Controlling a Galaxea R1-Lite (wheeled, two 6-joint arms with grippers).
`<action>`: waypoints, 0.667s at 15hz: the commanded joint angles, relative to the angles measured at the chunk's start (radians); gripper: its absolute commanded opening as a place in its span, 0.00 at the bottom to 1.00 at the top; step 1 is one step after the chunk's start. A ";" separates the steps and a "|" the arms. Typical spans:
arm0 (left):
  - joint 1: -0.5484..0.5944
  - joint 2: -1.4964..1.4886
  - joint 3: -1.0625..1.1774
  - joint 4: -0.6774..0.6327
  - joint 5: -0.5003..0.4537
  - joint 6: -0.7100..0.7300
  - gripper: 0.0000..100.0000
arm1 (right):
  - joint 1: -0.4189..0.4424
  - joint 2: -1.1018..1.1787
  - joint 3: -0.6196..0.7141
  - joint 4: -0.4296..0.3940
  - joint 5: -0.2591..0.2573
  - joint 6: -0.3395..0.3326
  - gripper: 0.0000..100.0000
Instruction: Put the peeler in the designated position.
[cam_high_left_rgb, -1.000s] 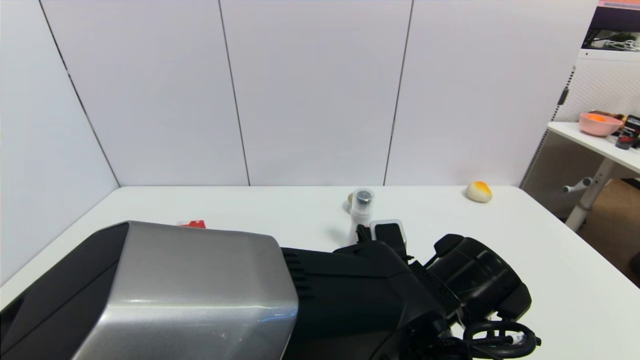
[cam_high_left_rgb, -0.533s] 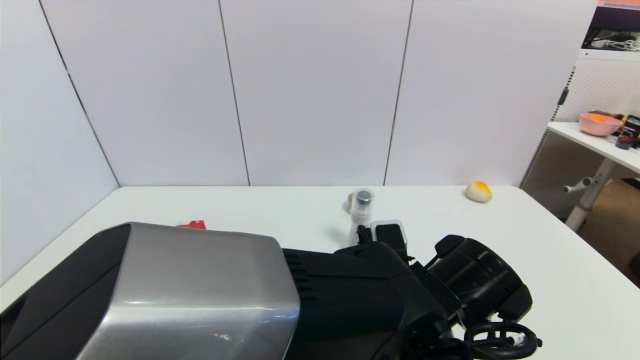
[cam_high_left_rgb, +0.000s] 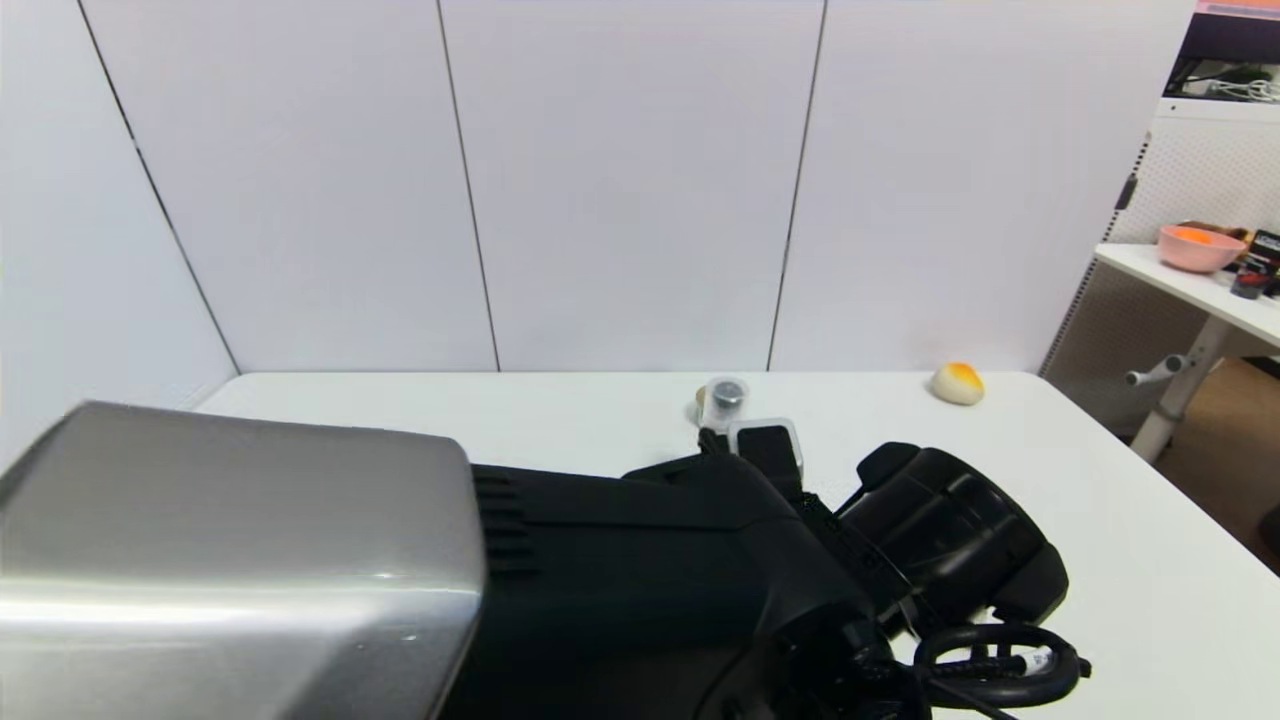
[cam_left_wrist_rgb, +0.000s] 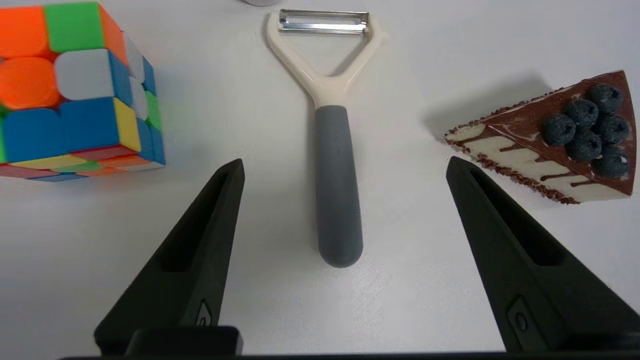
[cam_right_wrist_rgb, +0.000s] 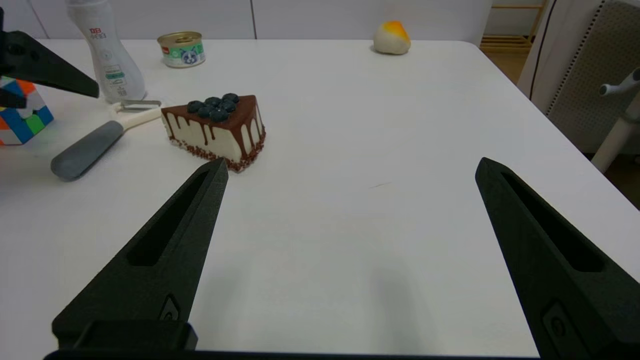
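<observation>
The peeler (cam_left_wrist_rgb: 337, 190) lies flat on the white table, cream forked head and metal blade away from my wrist, dark grey handle toward it. My left gripper (cam_left_wrist_rgb: 344, 164) is open above it, one finger on each side of the handle, touching nothing. From the right wrist view the peeler (cam_right_wrist_rgb: 87, 147) lies between the cube and the cake slice. My right gripper (cam_right_wrist_rgb: 351, 164) is open and empty over bare tabletop, well off to the side. In the head view my left arm (cam_high_left_rgb: 640, 560) hides the peeler. No mark shows a designated position.
A colourful puzzle cube (cam_left_wrist_rgb: 75, 85) sits close on one side of the peeler, a chocolate cake slice (cam_left_wrist_rgb: 560, 140) on the other. Beyond the blade stand a white bottle (cam_right_wrist_rgb: 107, 50) and a small tin can (cam_right_wrist_rgb: 182, 49). A bun (cam_high_left_rgb: 958, 383) lies at the far right.
In the head view my left arm has moved and now fills more of the picture, covering most of the bottle and the red item at the left. The table's other objects have not moved.
</observation>
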 joint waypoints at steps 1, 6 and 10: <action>0.032 -0.116 0.041 0.071 0.008 0.038 1.00 | 0.000 0.001 0.002 0.000 0.001 0.000 1.00; 0.123 -0.217 0.118 0.068 0.014 0.174 1.00 | 0.000 0.001 0.002 0.000 0.001 0.000 1.00; 0.238 -0.261 0.136 0.064 0.016 0.282 1.00 | 0.000 0.001 0.002 0.000 0.001 0.000 1.00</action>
